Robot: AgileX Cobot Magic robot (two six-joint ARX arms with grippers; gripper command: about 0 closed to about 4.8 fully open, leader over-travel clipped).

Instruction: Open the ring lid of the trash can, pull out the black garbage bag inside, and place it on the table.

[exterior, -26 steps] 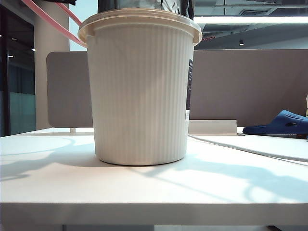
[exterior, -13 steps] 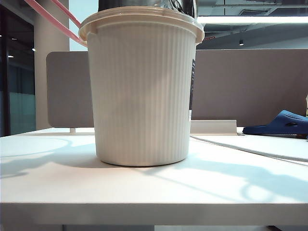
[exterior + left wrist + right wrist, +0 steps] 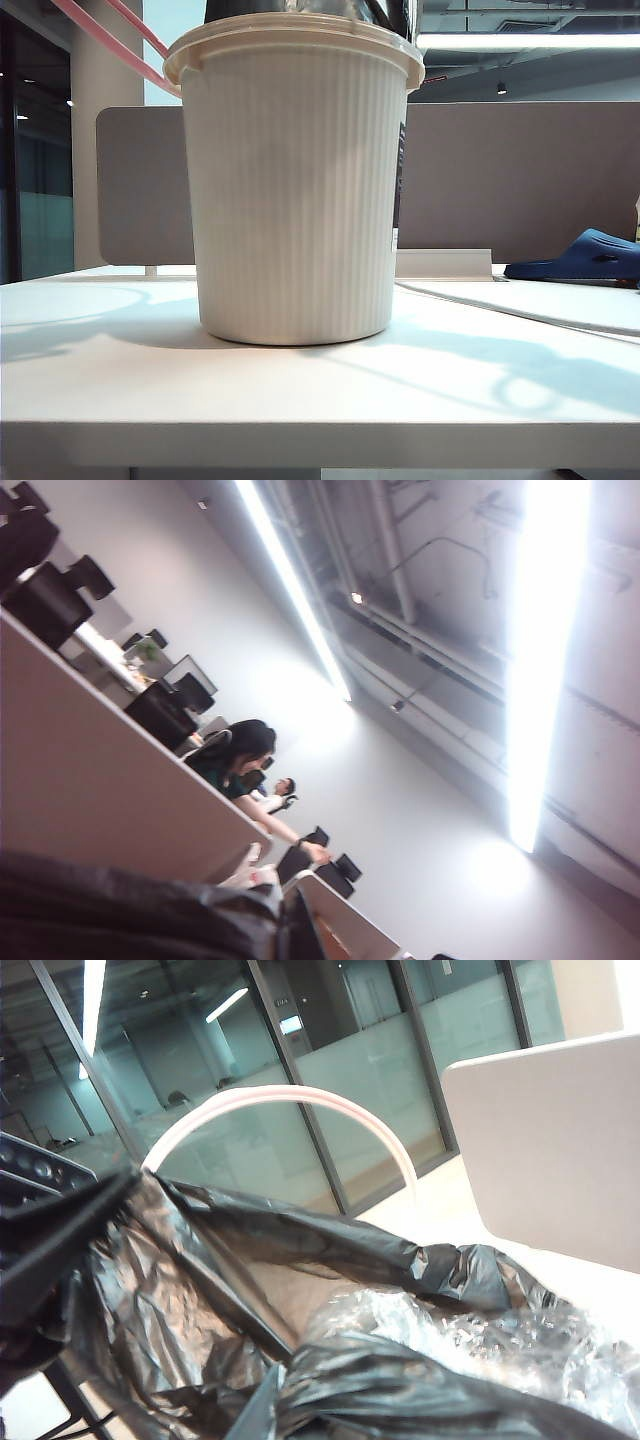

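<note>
The cream ribbed trash can [image 3: 290, 200] stands in the middle of the white table [image 3: 300, 400]. Its pale-pink ring lid [image 3: 105, 40] is tipped up off the rim at the can's left and shows as an arch [image 3: 300, 1095] in the right wrist view. The black garbage bag [image 3: 290, 8] bulges above the rim. Both grippers are above the exterior view's top edge. The left gripper [image 3: 290, 932] is buried in bunched bag plastic [image 3: 120, 910], jaws hidden. The right gripper [image 3: 300, 1400] is shut on the crinkled bag [image 3: 330, 1250], which stretches away from it.
A dark blue slipper [image 3: 585, 255] lies at the table's far right, in front of the grey-brown partition panel [image 3: 500, 180]. A white cable [image 3: 500, 305] runs across the table to the right of the can. A dark arm part [image 3: 40, 1210] sits beside the bag.
The can has shifted slightly to the right. A dark part at the top left by the pink ring has left the exterior view.
</note>
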